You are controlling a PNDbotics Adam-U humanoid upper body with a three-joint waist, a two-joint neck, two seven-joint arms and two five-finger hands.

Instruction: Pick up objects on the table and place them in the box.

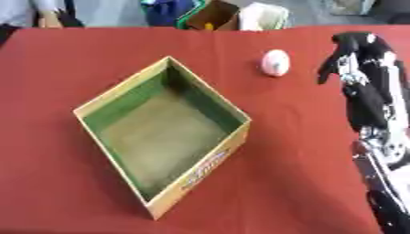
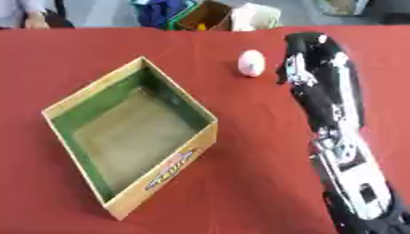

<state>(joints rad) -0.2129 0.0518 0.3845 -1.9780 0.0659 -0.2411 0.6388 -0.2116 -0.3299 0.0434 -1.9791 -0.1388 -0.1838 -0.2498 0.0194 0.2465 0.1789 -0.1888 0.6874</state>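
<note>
Matt cardboard box on red cloth.

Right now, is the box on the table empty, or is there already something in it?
Empty. The box shows only its bare floor and green inner walls; the white egg-shaped object lies outside on the red cloth.

A deep red cloth covers the worktop across the frame. At centre left, a box shows tan-yellow outer walls, a green lining and a dull beige floor, with blurred red-and-blue lettering on its lower right side. At upper right, a white egg-shaped object carries a faint greenish mark. The right hand is black with silver-white joints.
</note>
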